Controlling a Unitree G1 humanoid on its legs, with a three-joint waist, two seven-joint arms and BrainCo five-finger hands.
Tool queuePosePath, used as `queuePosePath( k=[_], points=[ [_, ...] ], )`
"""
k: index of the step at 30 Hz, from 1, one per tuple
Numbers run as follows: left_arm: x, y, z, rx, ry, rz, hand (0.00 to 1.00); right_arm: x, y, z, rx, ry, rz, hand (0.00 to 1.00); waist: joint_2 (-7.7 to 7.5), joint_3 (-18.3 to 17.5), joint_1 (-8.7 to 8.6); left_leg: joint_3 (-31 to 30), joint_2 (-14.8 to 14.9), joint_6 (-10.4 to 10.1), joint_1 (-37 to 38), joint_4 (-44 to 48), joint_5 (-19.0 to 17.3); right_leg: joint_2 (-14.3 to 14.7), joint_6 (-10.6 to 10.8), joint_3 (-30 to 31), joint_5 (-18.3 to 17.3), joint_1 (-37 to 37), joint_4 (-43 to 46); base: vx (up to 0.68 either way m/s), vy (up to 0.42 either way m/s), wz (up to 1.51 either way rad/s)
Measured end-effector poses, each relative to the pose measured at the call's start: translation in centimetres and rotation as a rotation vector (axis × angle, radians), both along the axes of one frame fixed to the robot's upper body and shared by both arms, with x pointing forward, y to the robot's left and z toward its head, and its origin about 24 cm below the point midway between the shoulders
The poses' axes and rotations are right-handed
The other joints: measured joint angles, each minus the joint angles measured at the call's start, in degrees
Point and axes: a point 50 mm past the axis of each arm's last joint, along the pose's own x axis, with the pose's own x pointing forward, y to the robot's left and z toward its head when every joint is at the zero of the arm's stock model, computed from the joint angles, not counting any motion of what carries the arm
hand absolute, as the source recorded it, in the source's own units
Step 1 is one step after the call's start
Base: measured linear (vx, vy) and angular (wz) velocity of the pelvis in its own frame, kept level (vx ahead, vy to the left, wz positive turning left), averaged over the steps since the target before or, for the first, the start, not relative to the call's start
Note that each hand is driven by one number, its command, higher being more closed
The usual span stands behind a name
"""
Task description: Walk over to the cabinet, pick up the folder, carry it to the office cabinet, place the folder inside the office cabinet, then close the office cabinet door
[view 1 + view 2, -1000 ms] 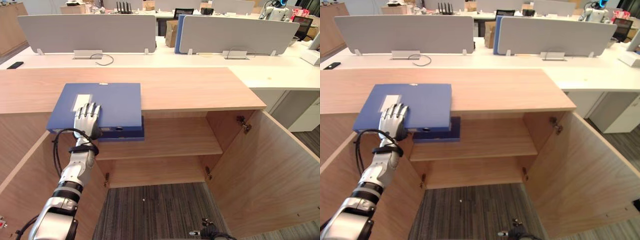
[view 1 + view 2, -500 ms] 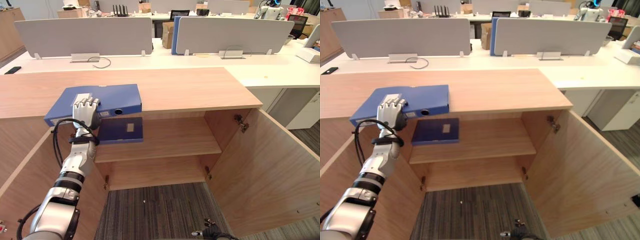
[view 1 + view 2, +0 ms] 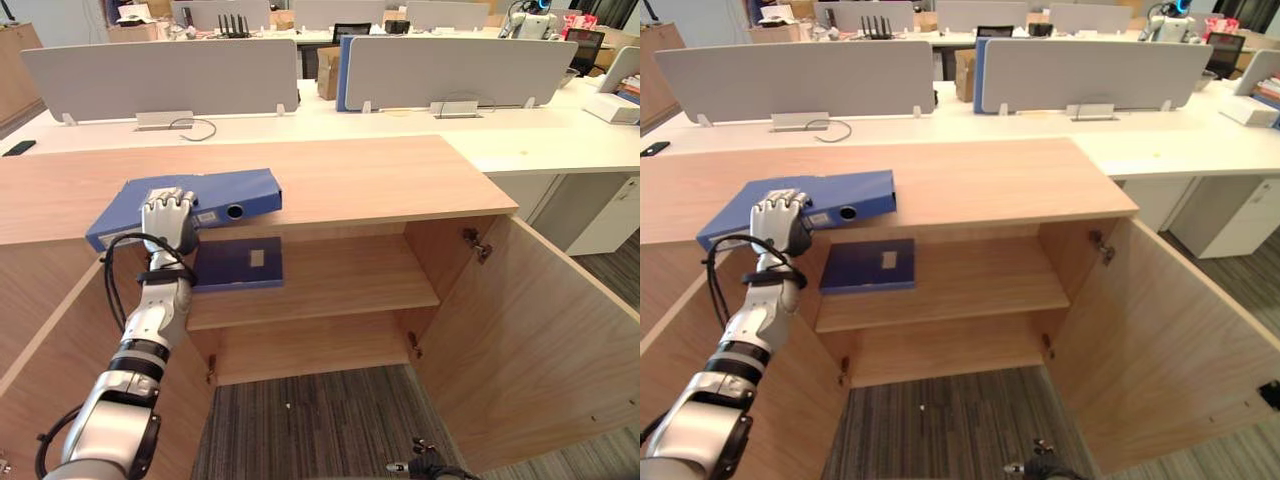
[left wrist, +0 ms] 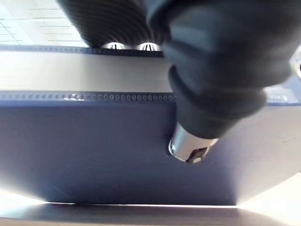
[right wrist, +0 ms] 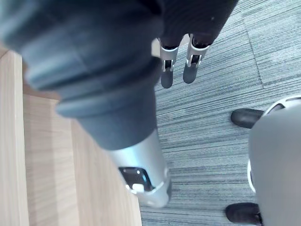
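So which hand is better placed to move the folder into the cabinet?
Left. The left hand grips the blue folder at the cabinet top's edge, above the shelf; the right hand hangs over the carpet.

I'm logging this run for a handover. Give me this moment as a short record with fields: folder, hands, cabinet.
held item: blue lever-arch folder, at the front edge of the light wooden cabinet top
left hand: fingers curled round the folder's near edge
right hand: holds nothing, fingers relaxed above the grey carpet
cabinet: open, right door swung wide
upper shelf: dark blue flat folder lies on it
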Motion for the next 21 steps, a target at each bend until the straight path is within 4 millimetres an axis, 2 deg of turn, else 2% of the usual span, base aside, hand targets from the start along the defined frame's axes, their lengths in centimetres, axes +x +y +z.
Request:
queuePosePath(
  k=[4,6,7,9,10,13,15,21],
  points=[
    [-4.2,-2.9,1.8,-0.319,-0.231,-0.090,1.00,3.6,-0.2,2.3,0.039,-0.227,-0.149,0.00,0.01,-0.1,0.05,0.2,-0.1,0.0,-0.8,0.3,0.0,-0.3,0.2,1.0,0.1,-1.2,0.3,0.00,0.008,-0.08],
    [-6.7,-4.0,2.0,-0.516,-0.328,-0.142,1.00,6.3,-0.4,5.6,0.060,-0.461,-0.235,0.00,0.14,-0.2,-0.06,0.5,0.0,0.0,-1.0,0.3,0.0,-0.2,0.2,1.2,0.1,-1.8,0.8,-0.01,0.014,-0.07],
    [-7.0,-4.1,2.1,-0.536,-0.340,-0.147,1.00,6.5,-0.4,6.0,0.063,-0.488,-0.243,0.00,0.15,-0.2,-0.07,0.6,0.0,0.0,-1.0,0.3,0.0,-0.2,0.2,1.2,0.1,-1.9,0.8,-0.03,0.013,-0.06],
    [-9.0,-4.8,2.6,-0.727,-0.434,-0.220,1.00,8.5,-1.3,10.0,0.055,-0.731,-0.328,0.00,0.35,-0.3,-0.04,0.8,0.2,0.1,-1.0,0.3,0.0,-0.1,0.2,1.4,0.1,-2.2,1.3,-0.05,0.015,-0.05],
    [-9.3,-4.8,2.7,-0.749,-0.447,-0.232,1.00,8.7,-1.5,10.7,0.057,-0.770,-0.351,0.00,0.43,-0.3,-0.07,0.9,0.2,0.1,-1.0,0.3,0.0,-0.1,0.2,1.4,0.1,-2.2,1.4,-0.08,0.025,-0.05],
    [-11.7,-4.5,3.5,-0.897,-0.538,-0.335,1.00,9.0,-2.8,14.7,0.047,-0.993,-0.482,0.00,1.01,-0.4,-0.06,1.6,0.3,0.2,-0.9,0.0,-0.4,-0.3,0.2,2.5,0.0,-3.2,2.4,-0.09,0.035,-0.13],
    [-12.4,-4.4,3.9,-0.967,-0.568,-0.396,1.00,9.0,-3.2,16.1,0.029,-1.059,-0.505,0.00,1.21,-0.4,-0.11,1.8,0.2,0.2,-1.2,0.0,-0.4,-0.4,0.2,2.7,0.0,-3.8,2.8,-0.07,0.029,-0.09],
    [-12.8,-4.3,4.1,-1.157,-0.571,-0.541,1.00,9.6,-2.8,19.9,0.039,-1.225,-0.481,0.00,1.33,-0.4,-0.07,1.9,0.0,0.7,-1.7,0.1,0.0,-0.7,0.3,2.7,0.1,-4.4,2.9,-0.01,0.006,-0.01]
  ],
)
